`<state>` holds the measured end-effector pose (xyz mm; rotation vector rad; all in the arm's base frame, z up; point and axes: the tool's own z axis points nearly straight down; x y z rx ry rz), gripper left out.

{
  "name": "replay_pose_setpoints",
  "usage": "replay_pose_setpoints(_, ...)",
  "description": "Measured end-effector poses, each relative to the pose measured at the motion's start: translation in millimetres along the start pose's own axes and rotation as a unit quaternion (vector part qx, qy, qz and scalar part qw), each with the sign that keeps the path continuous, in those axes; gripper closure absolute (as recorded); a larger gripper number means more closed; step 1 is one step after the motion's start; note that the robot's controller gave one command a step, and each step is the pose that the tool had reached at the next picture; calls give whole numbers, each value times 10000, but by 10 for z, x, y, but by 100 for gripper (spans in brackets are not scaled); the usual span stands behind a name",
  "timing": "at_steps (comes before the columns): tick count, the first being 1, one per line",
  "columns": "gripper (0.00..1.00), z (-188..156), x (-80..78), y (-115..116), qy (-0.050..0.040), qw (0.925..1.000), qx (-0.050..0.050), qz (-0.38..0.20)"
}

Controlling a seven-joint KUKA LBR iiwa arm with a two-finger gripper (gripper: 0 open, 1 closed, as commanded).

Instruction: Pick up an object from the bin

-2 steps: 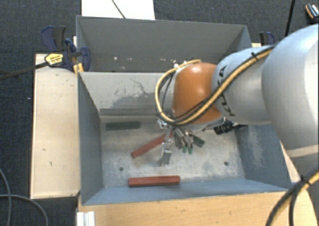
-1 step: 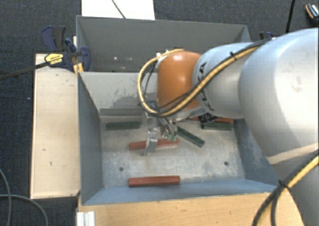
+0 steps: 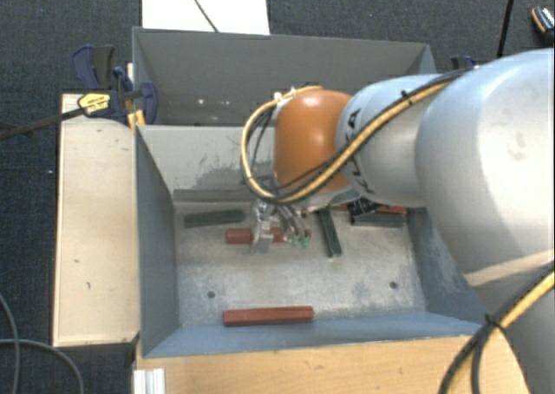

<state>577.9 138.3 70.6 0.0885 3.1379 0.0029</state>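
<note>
Camera view: gripper down at the bin floor, left of centre toward the back. Whether it is open or closed, cannot tell; the tip is crowded under the wrist.

- Short red-brown rectangular block lies flat just left of the gripper tip. Its right end runs in at the tip. A grasp cannot be confirmed.
- Dark green flat stick lies just behind that block, near the back wall and roughly parallel to it.
- Second dark green stick is just right of the gripper, angled front to back.
- Another dark green piece is further right, partly under the arm.
- Long red-brown bar lies along the front wall, well apart from the gripper.

Above the tip sits the orange rounded wrist cover with yellowish cables looped round its left side. The silver-grey arm comes in from the right over the grey metal bin.
</note>
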Motion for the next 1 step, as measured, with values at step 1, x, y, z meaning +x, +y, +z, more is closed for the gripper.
replay_pose_setpoints(1,100,-1333,81,-146,-36,9994,-6,346)
